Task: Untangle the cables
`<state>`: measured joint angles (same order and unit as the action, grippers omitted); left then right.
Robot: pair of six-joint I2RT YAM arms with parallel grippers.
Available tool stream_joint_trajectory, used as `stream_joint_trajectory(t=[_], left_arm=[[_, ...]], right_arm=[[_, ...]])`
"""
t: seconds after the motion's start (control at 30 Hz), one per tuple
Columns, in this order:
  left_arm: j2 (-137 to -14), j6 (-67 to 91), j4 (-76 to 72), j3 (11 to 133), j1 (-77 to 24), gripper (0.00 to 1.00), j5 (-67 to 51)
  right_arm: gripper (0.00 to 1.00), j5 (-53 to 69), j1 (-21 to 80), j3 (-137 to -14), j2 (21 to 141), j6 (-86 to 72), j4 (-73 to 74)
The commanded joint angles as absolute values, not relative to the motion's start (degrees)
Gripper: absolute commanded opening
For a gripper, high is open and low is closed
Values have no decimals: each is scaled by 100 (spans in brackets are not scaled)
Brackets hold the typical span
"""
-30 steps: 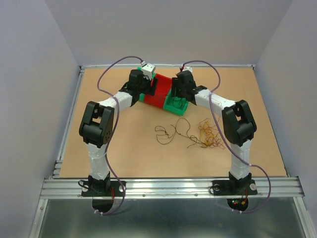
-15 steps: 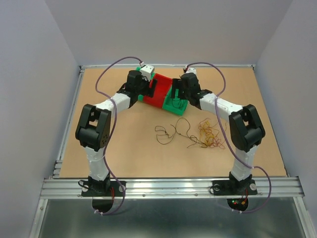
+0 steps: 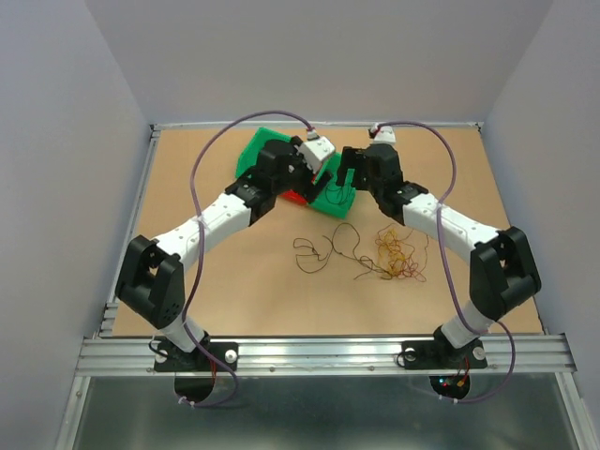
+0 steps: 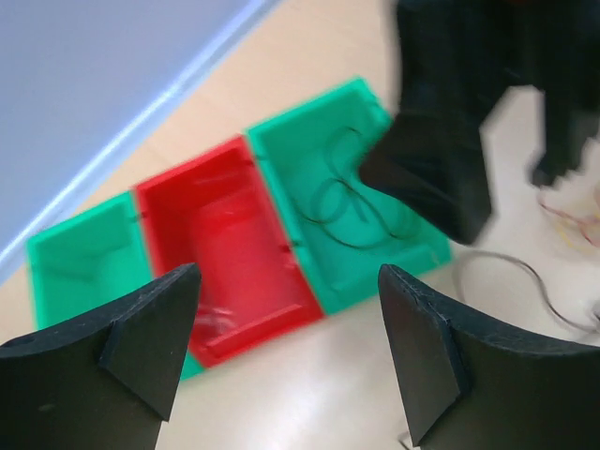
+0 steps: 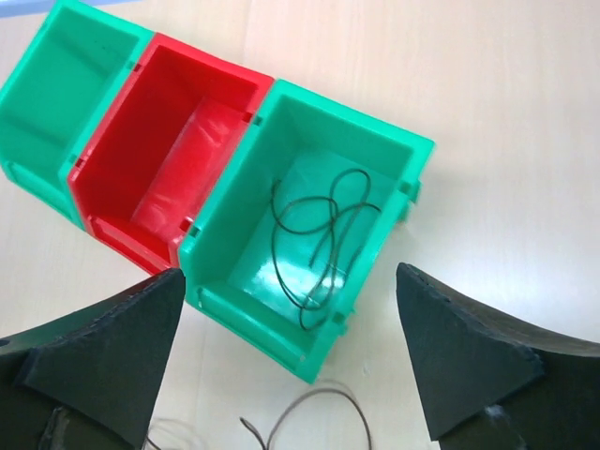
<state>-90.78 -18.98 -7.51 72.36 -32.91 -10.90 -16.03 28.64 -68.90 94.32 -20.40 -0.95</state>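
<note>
Spread wide and empty, the left gripper [image 4: 289, 274] hangs over a row of bins at the far middle of the table [image 3: 234, 281], its two dark fingers [image 4: 150, 328] well apart with nothing between them. Below it in its wrist view sit a red bin [image 4: 225, 239], a green bin [image 4: 80, 258] on one side of it and a second green bin [image 4: 291, 159] on the other. The three touch side by side in a slanted row.

The right gripper [image 5: 289, 274] hovers just to the right of the left one, above the same row. Its jaws also stand wide apart and hold nothing. In the left wrist view it shows as a dark blur over the right end of the second green bin.

One black strand [image 5: 323, 234] lies in loose loops on the floor of the second green bin.

The rest of the cables [image 3: 361, 253] lie on the bare table, nearer than the bins and between the two arms. Thin dark strands [image 3: 323, 253] curl toward the left, and an orange-yellow clump [image 3: 398, 258] sits just to their right. One dark strand runs into the clump's near left edge. Whether the two groups are knotted together there cannot be told.

A brown loop [image 5: 309, 412] shows at the near edge of the right wrist view, just outside the second green bin, lying on the table.
</note>
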Motion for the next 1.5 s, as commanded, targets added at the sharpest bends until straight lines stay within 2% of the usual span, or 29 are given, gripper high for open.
stream_joint_trajectory(t=[0.0, 0.03, 0.37, 0.6, 1.27, 1.3, 1.33, 1.4, 1.43, 1.47], left_arm=[[-9009, -2531, 393, 6891, -3822, 89, -1266], [-9026, -2557, 509, 6838, -3919, 92, -1213], [-8772, -2742, 1072, 5696, -4482, 98, -1414], [-9236, -2733, 1292, 5827, -4561, 99, -1960], [-10529, -2470, 1037, 6389, -4799, 99, -1732], [-10660, -2470, 1037, 6433, -4808, 94, -1697], [-10722, -2470, 1037, 6451, -4808, 86, -1644], [-10889, -2496, 1133, 6547, -4808, 62, -1582], [-10916, -2513, 1151, 6557, -4808, 35, -1565], [-10916, -2531, 1160, 6574, -4808, 22, -1521]], right_arm=[[100, -2397, 2909, -6391, 8590, -2100, -396], [100, -2521, 2909, -6311, 8465, -2127, -404], [100, -3559, 2892, -5090, 6402, -2312, -571], [100, -3656, 2892, -4553, 5354, -2276, -589], [100, -3305, 2892, -4456, 5124, -2224, -589], [100, -3322, 2892, -4447, 5115, -2224, -589], [100, -3331, 2900, -4439, 5098, -2224, -589], [100, -3331, 2892, -4412, 5071, -2206, -589], [100, -3348, 2900, -4403, 5028, -2197, -589], [100, -3349, 2900, -4395, 5001, -2189, -589]])
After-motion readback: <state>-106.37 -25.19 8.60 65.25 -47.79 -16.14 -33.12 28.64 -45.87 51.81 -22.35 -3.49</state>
